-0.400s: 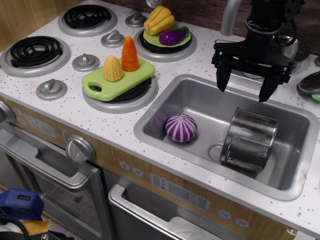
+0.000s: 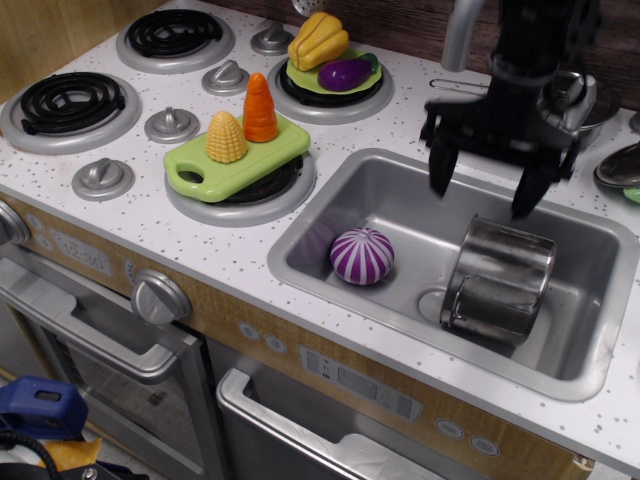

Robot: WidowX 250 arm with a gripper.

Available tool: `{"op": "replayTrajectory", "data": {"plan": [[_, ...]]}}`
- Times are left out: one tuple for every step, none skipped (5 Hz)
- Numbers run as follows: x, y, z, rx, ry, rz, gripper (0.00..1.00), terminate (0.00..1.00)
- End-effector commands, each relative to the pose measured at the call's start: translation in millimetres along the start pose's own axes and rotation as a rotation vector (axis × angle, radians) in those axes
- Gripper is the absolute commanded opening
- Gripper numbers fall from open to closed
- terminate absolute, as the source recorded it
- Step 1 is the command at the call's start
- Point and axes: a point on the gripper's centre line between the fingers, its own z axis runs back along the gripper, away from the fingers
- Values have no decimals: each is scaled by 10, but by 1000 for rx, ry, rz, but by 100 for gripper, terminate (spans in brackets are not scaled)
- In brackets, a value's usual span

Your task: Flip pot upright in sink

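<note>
My black gripper (image 2: 483, 196) hangs from the arm at top right, pointing straight down. Jaws spread wide, nothing between them, fingertips (image 2: 439, 184) free in the air and touching nothing.

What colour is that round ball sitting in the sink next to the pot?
The ball is purple with white stripes, shown in the only camera view.
</note>
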Motion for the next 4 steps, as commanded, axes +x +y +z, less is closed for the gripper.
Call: {"op": "replayTrajectory", "data": {"plan": [[25, 12, 42, -97, -67, 22, 100, 0], [5, 91, -12, -200, -54, 43, 100, 0], [-18, 111, -111, -278, -44, 68, 100, 0], [-24, 100, -146, -441, -60, 131, 100, 0]]}}
